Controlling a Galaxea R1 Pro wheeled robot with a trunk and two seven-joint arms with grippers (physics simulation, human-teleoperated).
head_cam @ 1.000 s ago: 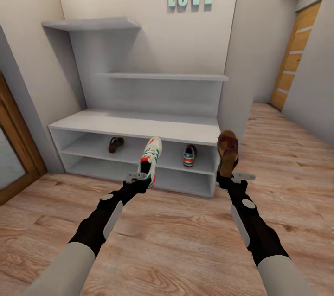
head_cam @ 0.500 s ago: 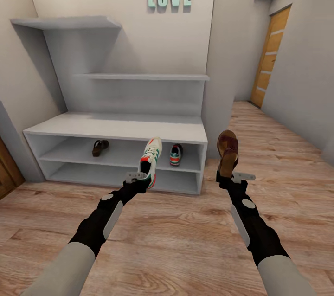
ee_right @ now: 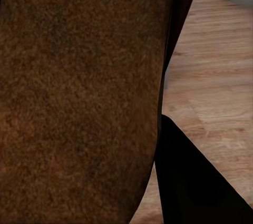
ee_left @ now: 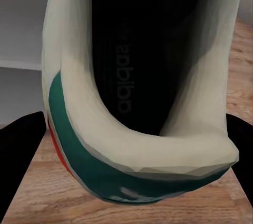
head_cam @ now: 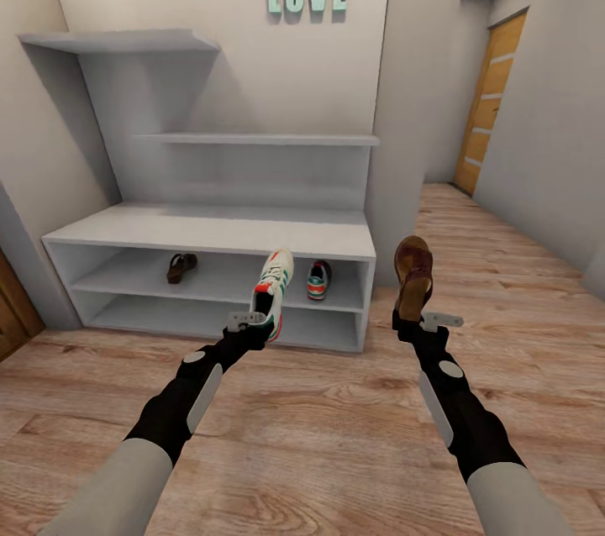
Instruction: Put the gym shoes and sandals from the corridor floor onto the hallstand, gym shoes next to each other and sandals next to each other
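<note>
Holding one gym shoe (head_cam: 273,286) by its heel, the left end effector (head_cam: 252,326) stands before the hallstand (head_cam: 210,229), and the right end effector (head_cam: 412,319) grips one sandal (head_cam: 413,275) upright. Another gym shoe (head_cam: 318,280) and sandal (head_cam: 181,266) already lie on the middle shelf, well apart. I think each carried shoe could hit the shelf edge and drop to the corridor floor (head_cam: 319,418), because they stick up tall.

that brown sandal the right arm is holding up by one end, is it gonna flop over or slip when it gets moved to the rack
The sandal probably stays fairly stiff: it stands nearly upright from the right tool without sagging. Gripped only at its lower end, it may pivot or slip if swung fast. Its open, thin shape suggests it is light.
</note>
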